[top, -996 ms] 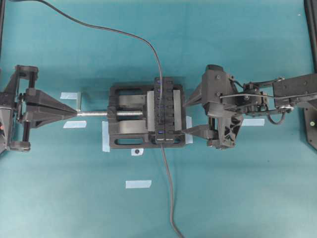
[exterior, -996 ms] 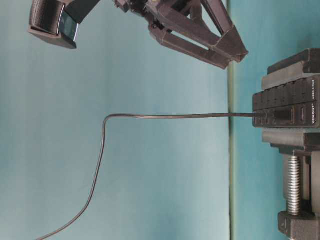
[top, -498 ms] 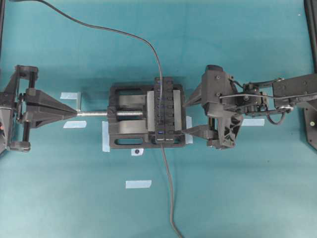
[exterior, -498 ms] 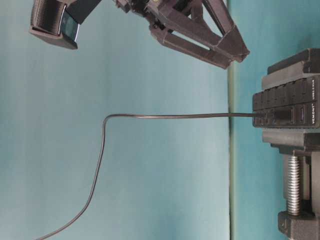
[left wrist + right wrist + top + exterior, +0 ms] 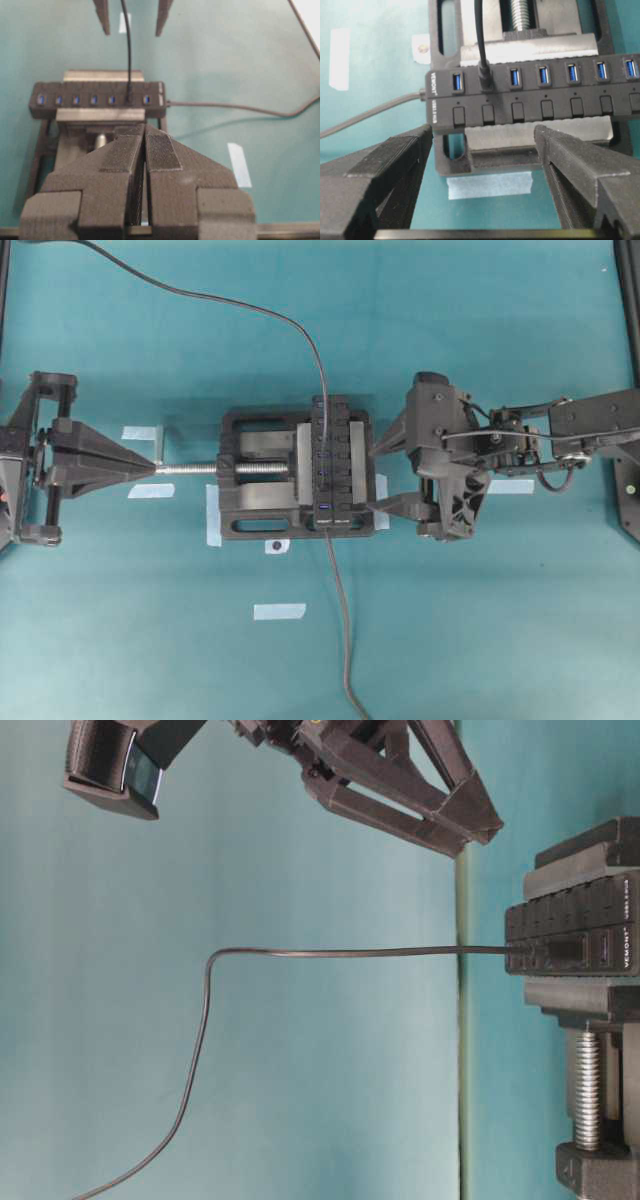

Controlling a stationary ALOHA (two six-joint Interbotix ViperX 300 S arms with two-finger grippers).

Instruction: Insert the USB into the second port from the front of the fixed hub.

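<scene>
Teal table top (image 5: 480,640) with bits of pale tape; black vise (image 5: 260,502) with silver screw sits mid-table clamping the fixed hub (image 5: 530,95). The USB (image 5: 485,80) is a small black plug on a thin dark cable, standing upright in the second port (image 5: 486,85) counted from the hub's labelled end, next to one free blue socket at that end. Looks fully seated in the right wrist view, no blue tongue showing there. The hub's own cable leaves from the labelled end.

Right gripper (image 5: 480,165) has jaws spread wide, empty, near the hub on its button side, one finger either side of the plug's position but not touching it. Left gripper (image 5: 145,150) is pressed closed, holding nothing, well apart at the left end of the vise screw.

Risk, judged: task looks done, so the danger is in pulling away. A right finger snagging the cable or knocking the plug sideways could unseat it.
</scene>
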